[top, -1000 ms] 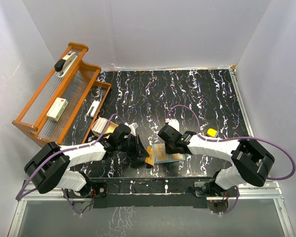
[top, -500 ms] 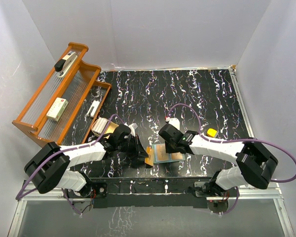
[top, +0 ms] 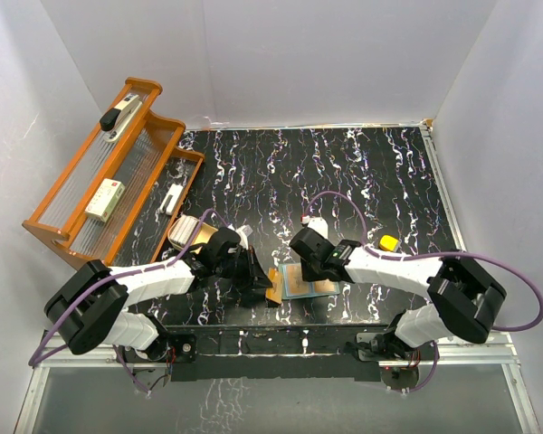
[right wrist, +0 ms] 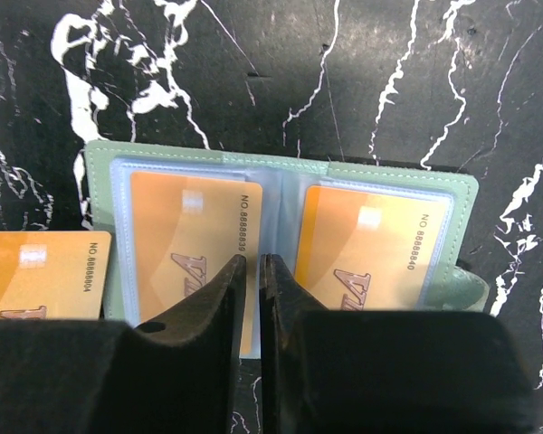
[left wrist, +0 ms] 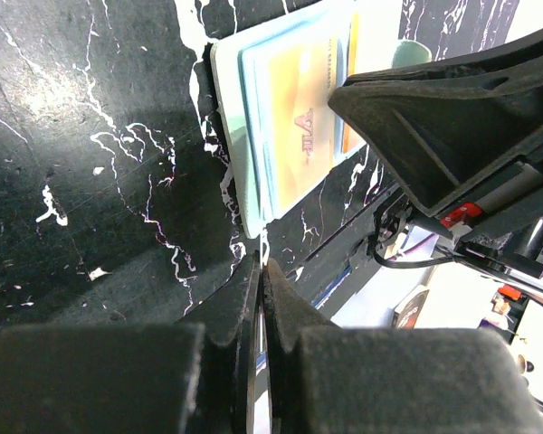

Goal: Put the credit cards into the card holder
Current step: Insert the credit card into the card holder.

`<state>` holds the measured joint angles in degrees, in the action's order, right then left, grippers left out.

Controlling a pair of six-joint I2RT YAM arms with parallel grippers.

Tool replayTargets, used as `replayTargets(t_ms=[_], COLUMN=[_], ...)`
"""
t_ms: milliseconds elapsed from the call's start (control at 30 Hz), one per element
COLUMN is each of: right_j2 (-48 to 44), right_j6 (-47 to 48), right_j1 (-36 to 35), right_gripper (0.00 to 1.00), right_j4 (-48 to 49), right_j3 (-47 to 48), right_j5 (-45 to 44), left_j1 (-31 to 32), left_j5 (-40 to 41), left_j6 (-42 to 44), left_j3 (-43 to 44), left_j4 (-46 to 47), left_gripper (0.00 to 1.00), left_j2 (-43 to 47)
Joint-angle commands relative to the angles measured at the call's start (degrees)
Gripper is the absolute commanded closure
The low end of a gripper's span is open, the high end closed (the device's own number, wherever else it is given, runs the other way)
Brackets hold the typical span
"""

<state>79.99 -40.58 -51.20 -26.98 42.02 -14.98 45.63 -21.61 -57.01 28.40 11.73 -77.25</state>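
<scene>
The card holder [top: 306, 283] lies open on the black marbled table, and its pale green rim [right wrist: 281, 154] frames clear sleeves. An orange credit card [right wrist: 185, 226] sits in the left sleeve and another [right wrist: 371, 240] in the right. My right gripper [right wrist: 252, 260] hovers over the centre fold, its jaws nearly touching with nothing seen between them. A third orange card [right wrist: 36, 271] is tilted beside the holder's left edge. My left gripper [left wrist: 263, 264] is shut on it, and only its thin pale edge pokes out of the tips. From above, this card [top: 274, 287] is at the left fingertips.
A wooden rack [top: 109, 181] at the back left holds a stapler [top: 119, 116] and a white box [top: 104, 199]. A tan box sits behind the left arm. A small yellow object [top: 389, 242] lies behind the right forearm.
The right arm's elbow swayed slightly out and back. Both grippers and the cards stay where they were.
</scene>
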Motion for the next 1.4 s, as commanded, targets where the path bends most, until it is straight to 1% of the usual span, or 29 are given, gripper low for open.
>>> replayTargets(t_ms=[0,267,1033,1167,1367], right_j2=[0.6,0.5,0.0,0.0,0.0], right_j6=[-0.3,-0.6,-0.7,-0.7,-0.7], right_j1=[0.4,0.3,0.3,0.4,0.3], right_gripper=[0.9,0.92,0.92,0.92,0.92], right_j4=[3.3,3.6,3.8,3.8,3.8], right_j3=[-1.1,-2.3,-2.5,-2.6,-2.5], right_j5=[-0.3,-0.6,-0.5,-0.5,-0.5], left_j1=[0.5,0.7,0.9,1.2,1.4], left_j5=[0.2,0.0,-0.4,0.1,2.8], left_j6=[0.3,0.2,-1.3,-1.7,-2.0], left_j3=[1.8,2.1,0.9,1.5,1.7], left_j4=[0.1,0.6,4.5,2.7,-1.1], left_gripper=[1.0,1.0,1.0,1.0,1.0], left_j2=[0.9,0.3,-1.5,-2.5,0.3])
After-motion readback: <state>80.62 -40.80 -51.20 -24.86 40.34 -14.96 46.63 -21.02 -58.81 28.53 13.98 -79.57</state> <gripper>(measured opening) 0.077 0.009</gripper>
